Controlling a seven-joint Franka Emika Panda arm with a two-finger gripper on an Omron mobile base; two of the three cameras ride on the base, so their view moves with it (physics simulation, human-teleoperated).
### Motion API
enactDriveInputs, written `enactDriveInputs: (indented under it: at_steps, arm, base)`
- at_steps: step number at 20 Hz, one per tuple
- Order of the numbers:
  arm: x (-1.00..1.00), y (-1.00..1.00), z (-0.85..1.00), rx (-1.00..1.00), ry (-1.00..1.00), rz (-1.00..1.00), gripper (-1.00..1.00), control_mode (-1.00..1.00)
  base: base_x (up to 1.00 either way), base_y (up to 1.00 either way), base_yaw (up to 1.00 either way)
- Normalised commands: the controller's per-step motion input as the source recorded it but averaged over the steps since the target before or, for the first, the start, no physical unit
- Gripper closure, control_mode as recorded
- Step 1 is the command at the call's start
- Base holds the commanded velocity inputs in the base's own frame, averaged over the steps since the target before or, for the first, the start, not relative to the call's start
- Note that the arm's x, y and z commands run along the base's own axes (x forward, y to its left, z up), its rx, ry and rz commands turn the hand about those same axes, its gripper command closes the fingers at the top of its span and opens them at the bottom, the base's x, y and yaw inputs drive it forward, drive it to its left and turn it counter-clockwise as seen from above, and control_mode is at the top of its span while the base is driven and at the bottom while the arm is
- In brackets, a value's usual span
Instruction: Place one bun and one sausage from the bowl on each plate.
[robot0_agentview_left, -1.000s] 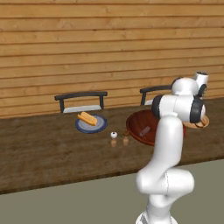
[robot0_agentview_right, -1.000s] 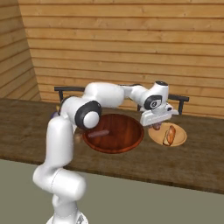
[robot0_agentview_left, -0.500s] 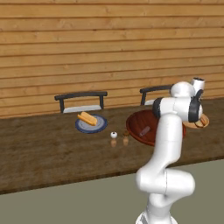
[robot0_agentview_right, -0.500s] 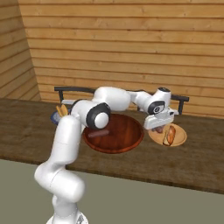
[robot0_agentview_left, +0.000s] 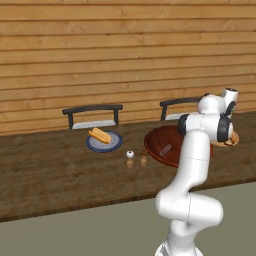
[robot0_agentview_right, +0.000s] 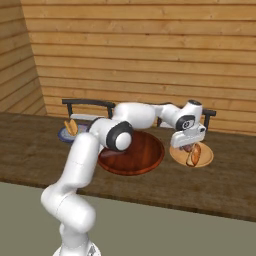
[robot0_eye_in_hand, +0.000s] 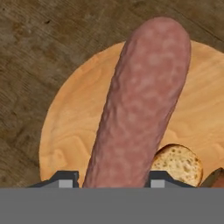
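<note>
Two plates and one bowl lie along my counter. From the left base view, the blue-grey plate (robot0_agentview_left: 103, 142) carries a bun (robot0_agentview_left: 100, 135), well apart from me, while the bowl (robot0_agentview_left: 167, 146) keeps one sausage (robot0_agentview_left: 165, 149); the tan-orange plate (robot0_agentview_left: 228, 139) peeks out past my arm. From the right base view, my gripper (robot0_agentview_right: 187, 146) hangs directly over that tan-orange plate (robot0_agentview_right: 176, 153), where a bun (robot0_agentview_right: 195, 155) already lies. In the hand view, my fingers (robot0_eye_in_hand: 64, 179) are clamped on a sausage (robot0_eye_in_hand: 139, 103), its long axis running straight out from me across the plate (robot0_eye_in_hand: 70, 130), the bun (robot0_eye_in_hand: 179, 162) just beside it. I judge release needs only lowering.
</note>
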Motion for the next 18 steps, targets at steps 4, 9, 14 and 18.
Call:
enactDriveInputs:
  at_steps: [4,9,14,18]
  arm:
    - [0.0,0.01,0.0,0.0,0.0,0.0,-1.0,-1.0]
    - [0.0,0.03,0.09,0.0,0.0,0.0,-1.0,-1.0]
    - [-0.12,0.32,0.83,-0.05,-0.02,0.0,-1.0,-1.0]
    - [-0.51,0.89,0.95,-0.06,-0.05,-0.02,-1.0,-1.0]
  base:
    - [0.0,0.0,0.0]
    - [0.0,0.0,0.0]
    - [0.0,0.0,0.0]
    - [0.0,0.0,0.0]
